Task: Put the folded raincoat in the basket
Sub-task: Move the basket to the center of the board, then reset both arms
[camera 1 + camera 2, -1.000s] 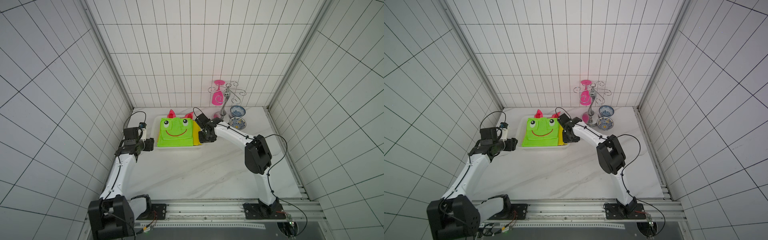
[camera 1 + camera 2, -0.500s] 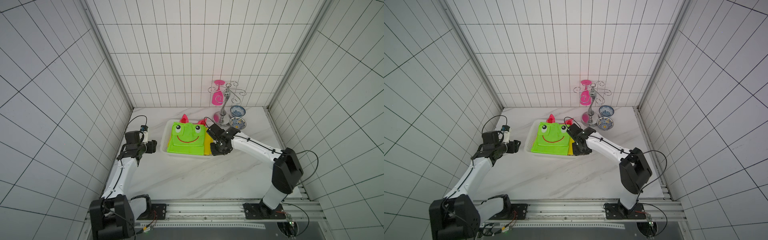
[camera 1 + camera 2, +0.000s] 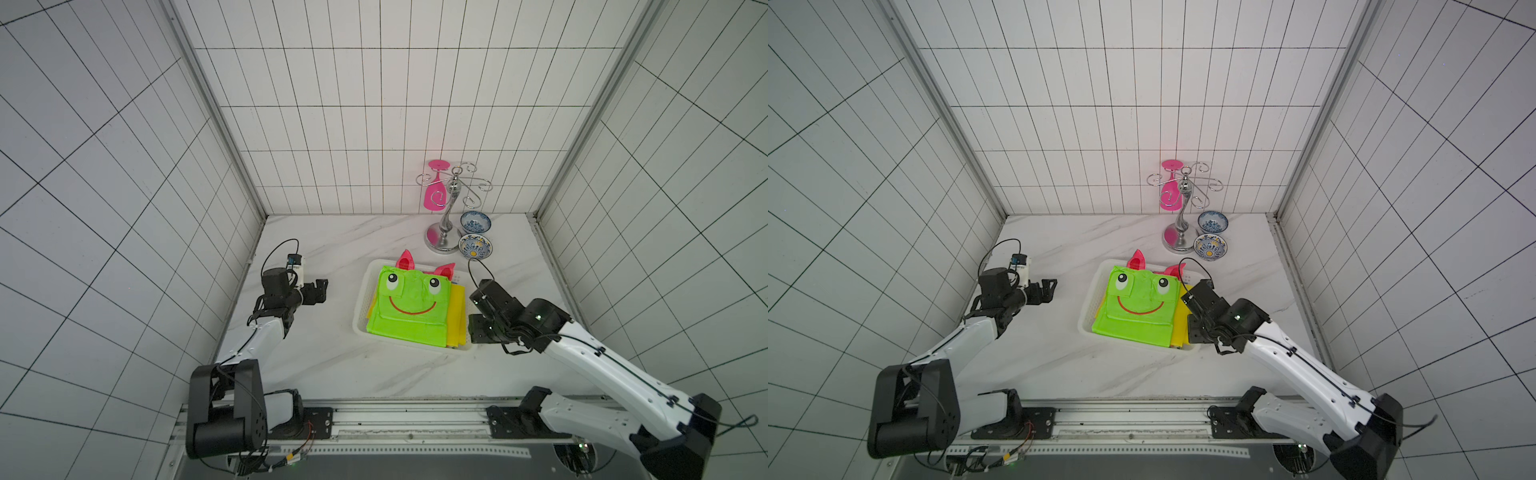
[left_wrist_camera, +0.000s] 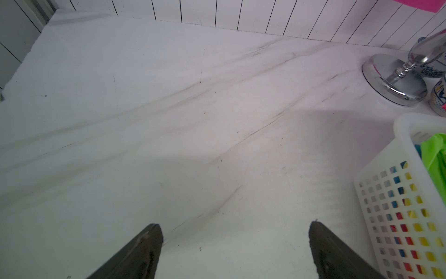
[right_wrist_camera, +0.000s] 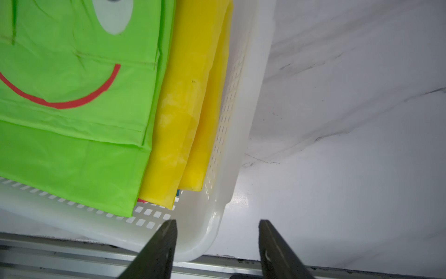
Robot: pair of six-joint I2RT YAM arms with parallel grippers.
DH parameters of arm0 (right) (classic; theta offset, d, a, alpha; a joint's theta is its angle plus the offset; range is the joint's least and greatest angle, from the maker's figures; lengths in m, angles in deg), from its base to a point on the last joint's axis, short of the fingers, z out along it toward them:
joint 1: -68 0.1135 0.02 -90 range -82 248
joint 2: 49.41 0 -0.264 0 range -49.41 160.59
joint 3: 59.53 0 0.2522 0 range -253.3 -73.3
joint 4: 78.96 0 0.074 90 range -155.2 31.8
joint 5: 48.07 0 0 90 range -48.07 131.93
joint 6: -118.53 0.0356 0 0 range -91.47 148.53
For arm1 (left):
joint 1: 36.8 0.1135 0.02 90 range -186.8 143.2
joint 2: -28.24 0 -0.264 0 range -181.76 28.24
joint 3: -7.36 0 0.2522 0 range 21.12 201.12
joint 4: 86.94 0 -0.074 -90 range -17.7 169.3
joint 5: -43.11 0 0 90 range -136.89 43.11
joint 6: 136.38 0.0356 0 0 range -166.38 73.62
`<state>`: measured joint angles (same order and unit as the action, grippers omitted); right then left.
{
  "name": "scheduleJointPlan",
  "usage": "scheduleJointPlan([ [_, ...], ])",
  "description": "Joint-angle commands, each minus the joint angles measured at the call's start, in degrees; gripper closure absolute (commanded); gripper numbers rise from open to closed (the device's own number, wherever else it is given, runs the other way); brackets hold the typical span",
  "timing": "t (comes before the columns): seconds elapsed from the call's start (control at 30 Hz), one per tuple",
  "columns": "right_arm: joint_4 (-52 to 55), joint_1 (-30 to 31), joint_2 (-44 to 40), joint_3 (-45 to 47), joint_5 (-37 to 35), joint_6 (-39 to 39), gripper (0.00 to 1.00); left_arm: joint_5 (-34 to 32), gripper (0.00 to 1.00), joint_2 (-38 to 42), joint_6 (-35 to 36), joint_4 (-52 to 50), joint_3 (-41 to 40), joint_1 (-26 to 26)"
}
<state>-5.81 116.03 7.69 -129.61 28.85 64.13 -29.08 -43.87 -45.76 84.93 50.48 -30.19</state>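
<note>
In the basket (image 3: 361, 306), folded raincoat (image 3: 409, 318).

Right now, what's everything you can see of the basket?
The basket is a shallow, white, rectangular plastic tray with a solid rim and perforated walls. It sits flat on the marble table, slightly skewed. A folded green raincoat lies in it over yellow sheets. The right gripper hovers open at one corner; contact unclear.

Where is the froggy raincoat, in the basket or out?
In. The green raincoat lies folded flat within the white basket rim, on top of a yellow sheet.
</note>
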Motion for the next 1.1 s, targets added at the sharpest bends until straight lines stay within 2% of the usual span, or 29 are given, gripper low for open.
scheduleJointPlan([
  [0.0, -2.3, -2.3, -2.7, -2.6, -12.6, -3.0, 0.37, -2.5, 0.03, 1.0, -0.6, 16.2, -4.6, -1.0],
  [0.07, -8.4, -4.9, -4.6, 0.1, -16.4, -6.4, 0.31, -2.8, 0.03, 1.1, -1.4, 21.5, -7.2, -0.9],
  [0.13, -18.4, -8.9, -6.5, 4.9, -16.6, -11.7, 0.01, -3.9, 0.03, 0.7, -2.9, 27.3, -9.4, -1.0],
  [0.23, -30.9, -18.7, -7.9, 10.4, -15.6, -15.8, 0.01, -6.3, 0.03, -1.8, -3.0, 34.6, -10.5, -1.6],
  [0.37, -52.8, -33.5, -6.3, 20.0, -3.7, -24.8, 0.01, -8.8, 0.03, -9.0, -3.8, 39.3, -8.0, -2.1],
  [0.47, -70.7, -37.7, -2.2, 27.2, -0.1, -33.2, 0.01, -9.8, 0.03, -15.9, -4.0, 42.3, -6.5, -2.2],
  [0.57, -86.2, -39.1, 4.0, 32.0, -2.2, -39.2, 0.01, -10.3, 0.02, -19.3, -4.4, 48.2, -6.8, -2.1],
  [0.6, -89.2, -39.7, 6.2, 32.3, -2.3, -40.0, 0.01, -10.3, 0.02, -18.8, -4.4, 47.0, -6.4, -2.2],
  [0.7, -93.8, -41.4, 12.0, 31.6, 0.2, -40.7, 0.01, -11.2, 0.03, -16.7, -4.5, 38.2, -4.0, -2.3],
  [0.8, -103.2, -43.3, 18.7, 31.9, 3.8, -40.2, 0.01, -11.0, 0.03, -17.6, -4.6, 41.3, -4.8, -2.2],
  [0.87, -101.9, -44.1, 19.5, 30.0, 9.9, -43.6, 0.01, -11.1, 0.03, -17.1, -4.5, 39.2, -4.3, -2.2],
  [0.9, -102.1, -44.3, 20.3, 28.9, 9.5, -43.3, 0.01, -11.3, 0.03, -17.1, -4.6, 39.4, -4.3, -2.2],
  [0.93, -98.3, -44.7, 20.3, 27.3, 8.8, -41.0, 0.01, -11.2, 0.03, -17.3, -4.6, 39.9, -4.3, -2.3],
  [0.97, -93.0, -45.9, 19.8, 25.4, 11.4, -39.3, 0.01, -11.1, 0.03, -17.4, -4.6, 39.8, -4.4, -2.2],
  [1.07, -92.4, -46.3, 17.3, 28.5, 13.6, -37.7, 0.01, -11.2, 0.03, -17.2, -4.5, 39.5, -4.3, -2.3],
])
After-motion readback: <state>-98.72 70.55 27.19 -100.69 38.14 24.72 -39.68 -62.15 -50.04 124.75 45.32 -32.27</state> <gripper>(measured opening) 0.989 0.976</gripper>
